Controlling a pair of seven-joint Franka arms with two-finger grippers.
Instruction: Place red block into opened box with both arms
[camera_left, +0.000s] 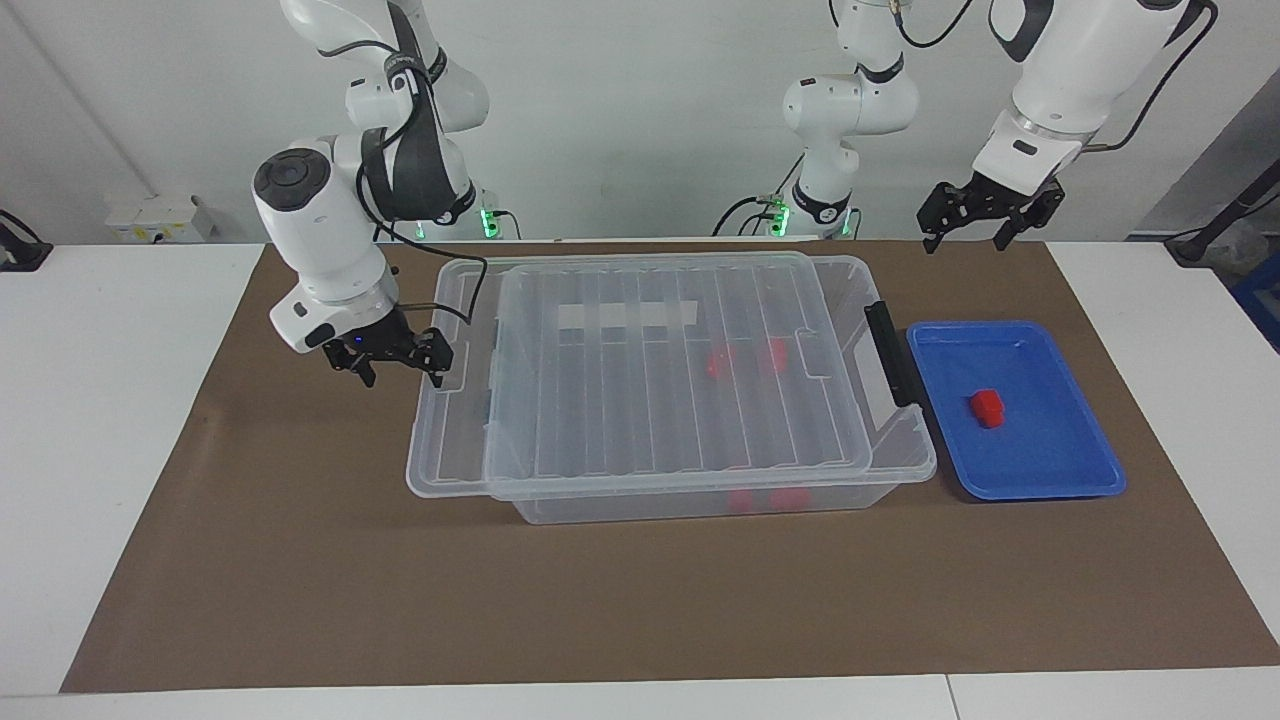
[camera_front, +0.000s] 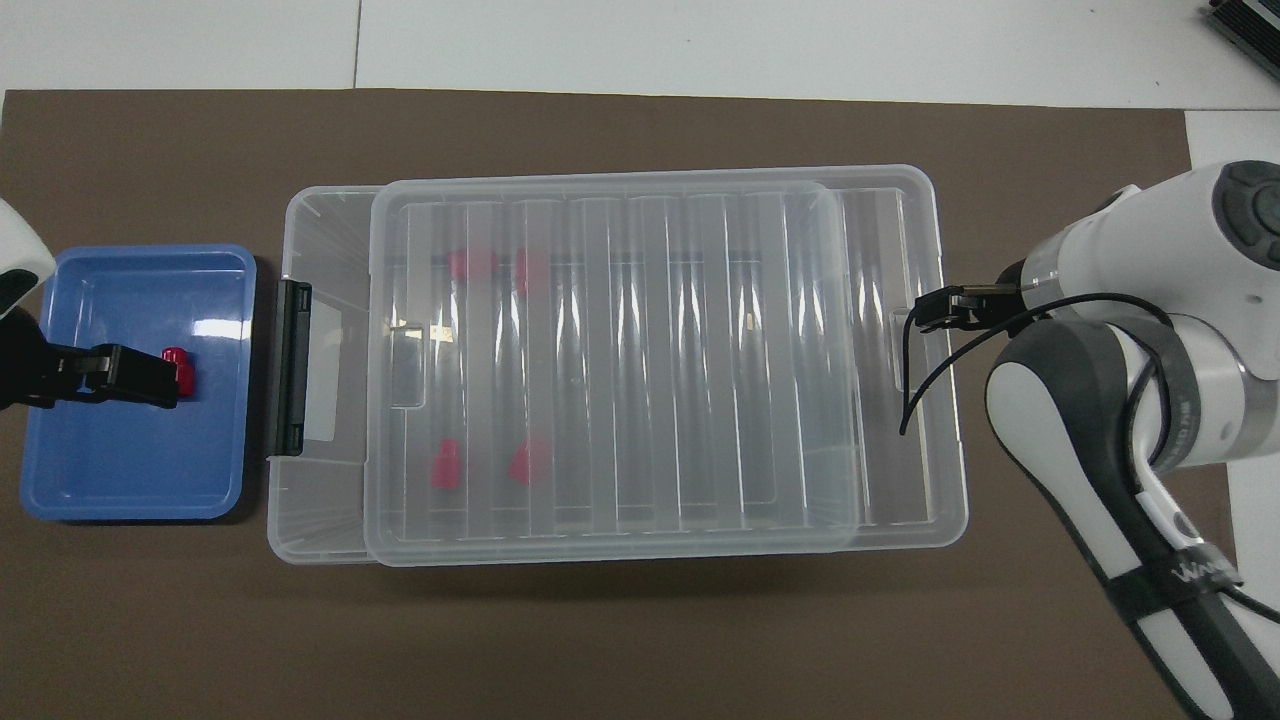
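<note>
Red block (camera_left: 988, 407) sits in the blue tray (camera_left: 1050, 480), just off the box's (camera_left: 900, 470) latch end. In the facing view the left gripper (camera_left: 985, 215) hangs high with its jaws wide and empty, and the block lies at about 6 o'clock from it. The right gripper (camera_left: 395, 355), also spread wide, is at the overhanging end of the clear lid (camera_left: 660, 370), one finger against its rim.

In the overhead view the left gripper covers the tray, with the block at 3 o'clock off its tips. The box's long axis runs 9 to 3. The lid covers most of it, leaving only a narrow open strip at the 9 o'clock end, so it probably blocks a drop. More red blocks (camera_left: 715, 362) lie inside.
</note>
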